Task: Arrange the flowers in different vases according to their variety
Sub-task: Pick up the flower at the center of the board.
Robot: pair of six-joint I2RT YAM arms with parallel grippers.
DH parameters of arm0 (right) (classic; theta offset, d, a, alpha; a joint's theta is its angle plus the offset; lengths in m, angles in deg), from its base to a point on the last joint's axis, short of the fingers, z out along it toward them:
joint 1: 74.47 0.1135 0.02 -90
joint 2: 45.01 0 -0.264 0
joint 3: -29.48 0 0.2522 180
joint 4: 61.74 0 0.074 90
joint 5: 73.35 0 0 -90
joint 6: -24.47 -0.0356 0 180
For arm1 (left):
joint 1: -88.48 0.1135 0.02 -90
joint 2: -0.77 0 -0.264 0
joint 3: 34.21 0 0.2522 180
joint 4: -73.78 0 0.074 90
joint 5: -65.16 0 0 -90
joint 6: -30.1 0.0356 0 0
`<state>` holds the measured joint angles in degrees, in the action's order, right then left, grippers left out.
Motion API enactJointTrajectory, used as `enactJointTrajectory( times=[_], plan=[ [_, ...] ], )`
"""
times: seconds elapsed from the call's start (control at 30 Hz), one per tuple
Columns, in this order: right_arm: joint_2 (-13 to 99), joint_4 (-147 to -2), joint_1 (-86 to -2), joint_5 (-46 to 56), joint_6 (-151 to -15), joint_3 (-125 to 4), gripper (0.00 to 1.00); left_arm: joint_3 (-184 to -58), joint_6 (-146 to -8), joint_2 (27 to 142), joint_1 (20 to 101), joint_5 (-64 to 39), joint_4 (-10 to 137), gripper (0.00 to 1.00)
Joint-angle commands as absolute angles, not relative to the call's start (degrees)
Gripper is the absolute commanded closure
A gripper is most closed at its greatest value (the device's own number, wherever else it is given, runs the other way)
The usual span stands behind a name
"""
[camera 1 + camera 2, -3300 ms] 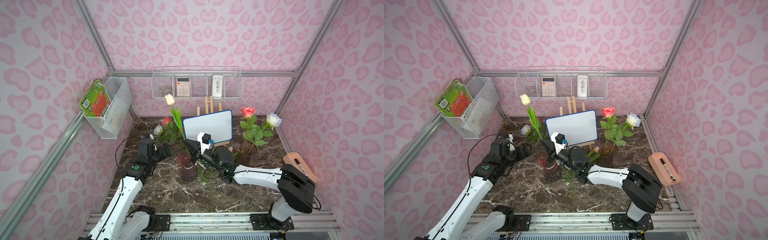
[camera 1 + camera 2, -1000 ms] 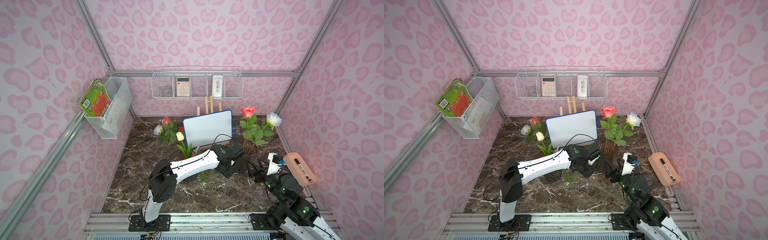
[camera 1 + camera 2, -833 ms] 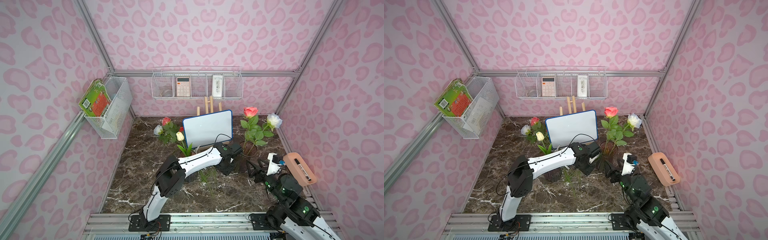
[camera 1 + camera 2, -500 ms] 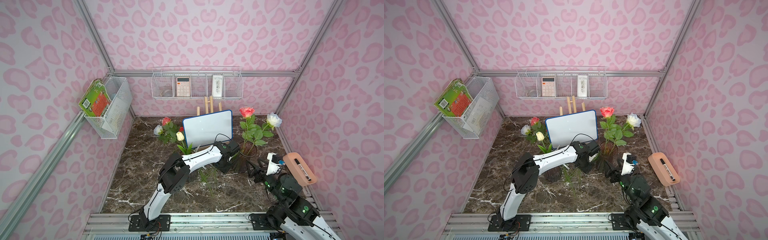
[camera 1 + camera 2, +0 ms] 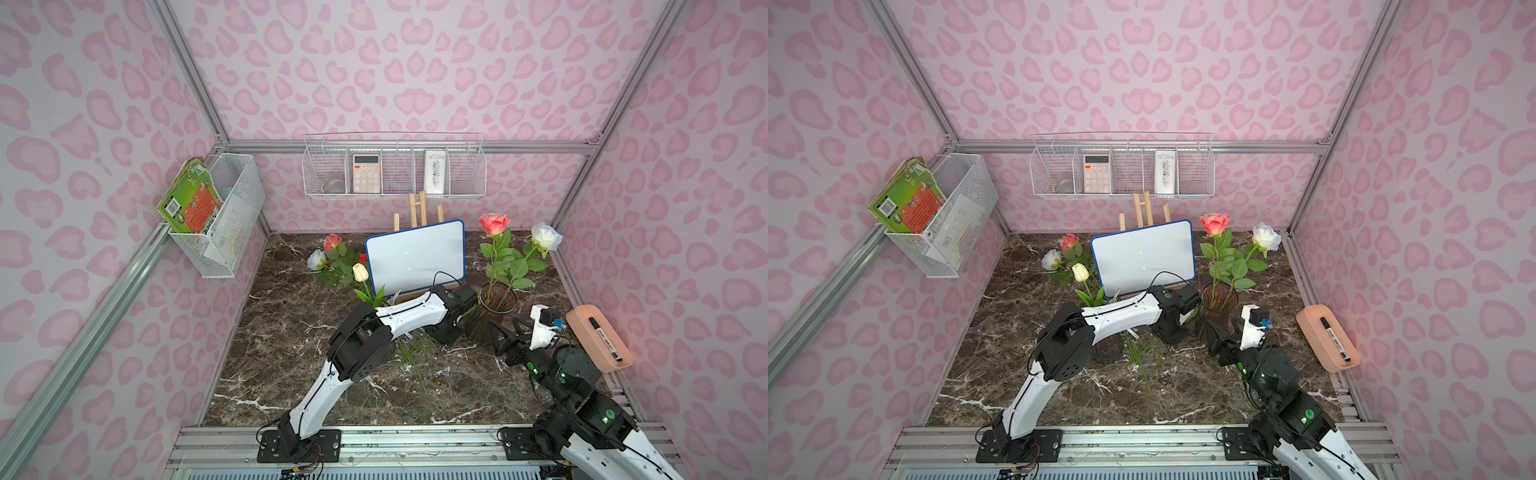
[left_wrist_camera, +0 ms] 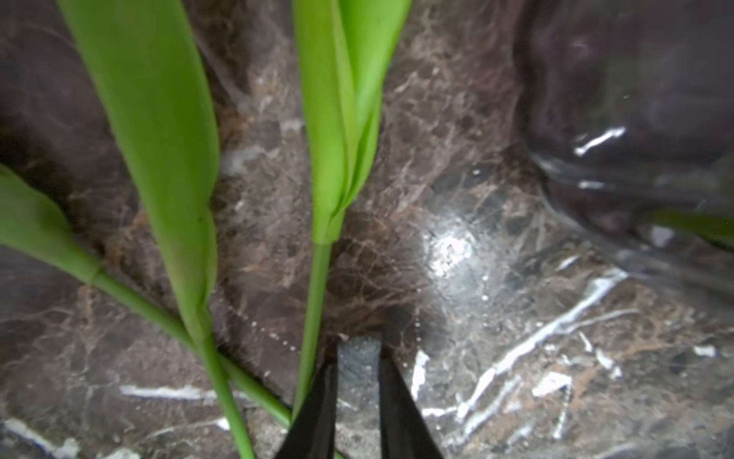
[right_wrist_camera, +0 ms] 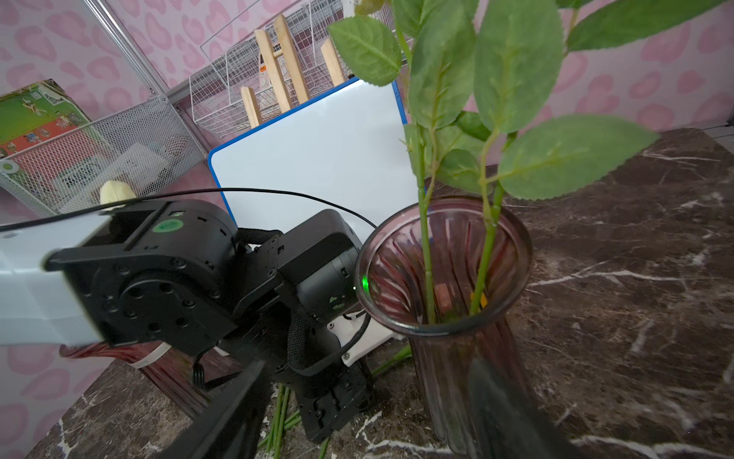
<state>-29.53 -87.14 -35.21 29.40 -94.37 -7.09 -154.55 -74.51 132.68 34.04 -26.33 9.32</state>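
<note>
Glossy ribbed glass vase; polished marble table.

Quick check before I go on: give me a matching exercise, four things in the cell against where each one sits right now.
Things:
1. calculator
2. black marker
3. upright pink rose
4. green book

Places:
A. peach tray
B. side-wall wire basket
C. back-wall wire basket
D. glass vase

Pairs: 1-C, 2-A, 3-D, 4-B.

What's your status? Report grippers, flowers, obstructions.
Left gripper low over tulip stems, jaws nearly closed, grip unclear. Right gripper open beside rose vase. Two roses in it. Left arm crowds that vase.
</note>
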Motion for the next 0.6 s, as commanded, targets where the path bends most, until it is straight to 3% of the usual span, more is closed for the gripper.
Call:
enactJointTrajectory(
  times=[0.0, 0.17, 0.43, 0.57],
  plan=[
    [-29.26, -86.34, -35.27, 29.13, -94.27, -7.38, 0.19, -154.24, -73.79, 133.72, 34.07, -26.82, 9.74, 0.85],
    [-28.53, -86.23, -35.27, 28.3, -94.14, -7.39, 0.19, -152.8, -73.96, 130.83, 33.99, -27.46, 9.66, 0.82],
    [-27.65, -85.82, -35.27, 27.77, -93.93, -7.35, 0.19, -152.06, -73.06, 125.45, 33.79, -28.48, 10.03, 0.57],
    [-27.51, -85.76, -35.27, 27.47, -93.82, -7.31, 0.19, -155.36, -72.26, 129.54, 34.68, -28.24, 8.12, 0.55]
  ],
)
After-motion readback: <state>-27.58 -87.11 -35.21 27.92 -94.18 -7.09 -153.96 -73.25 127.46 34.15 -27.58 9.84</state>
